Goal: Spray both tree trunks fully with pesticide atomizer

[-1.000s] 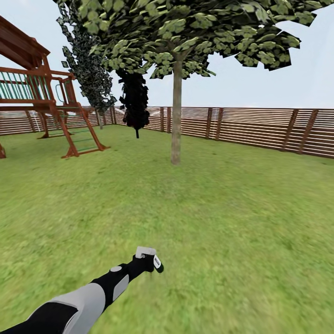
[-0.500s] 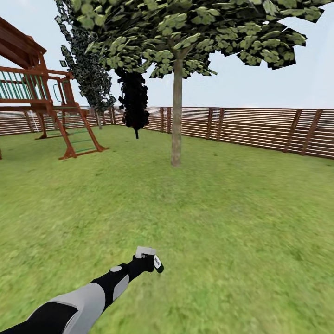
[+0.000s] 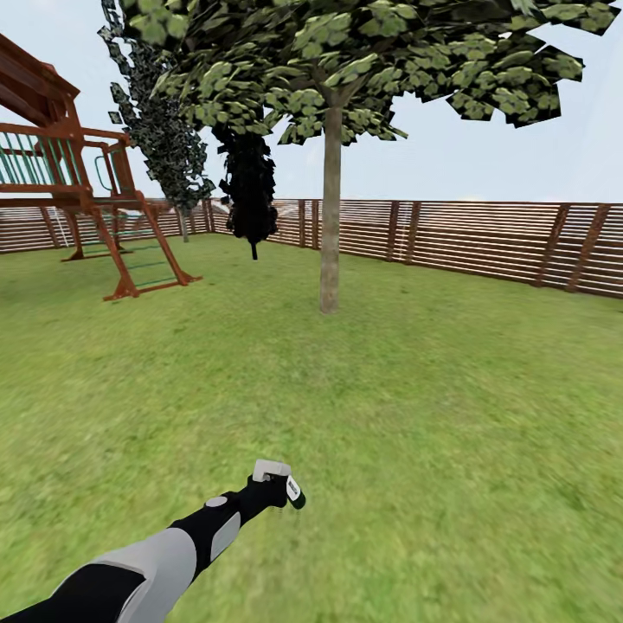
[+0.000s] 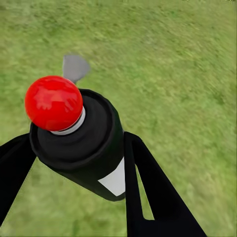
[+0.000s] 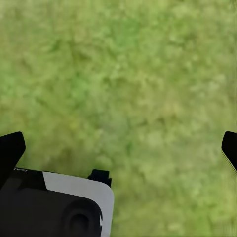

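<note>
Back garden, probably: lawn [image 3: 415, 407]; slatted fence [image 3: 484, 240]; play frame [image 3: 78, 199].

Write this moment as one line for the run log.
left gripper: shut on pesticide atomizer | right gripper: open, over grass | tree trunk: ahead, no spray visible

Tree [image 3: 329, 216] stands ahead on lawn [image 3: 450, 415], fence [image 3: 484, 238] behind.

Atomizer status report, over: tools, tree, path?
Left tool shut on atomizer. Right tool open, over grass. Tree trunk ahead across lawn; nothing on the grass between.
</note>
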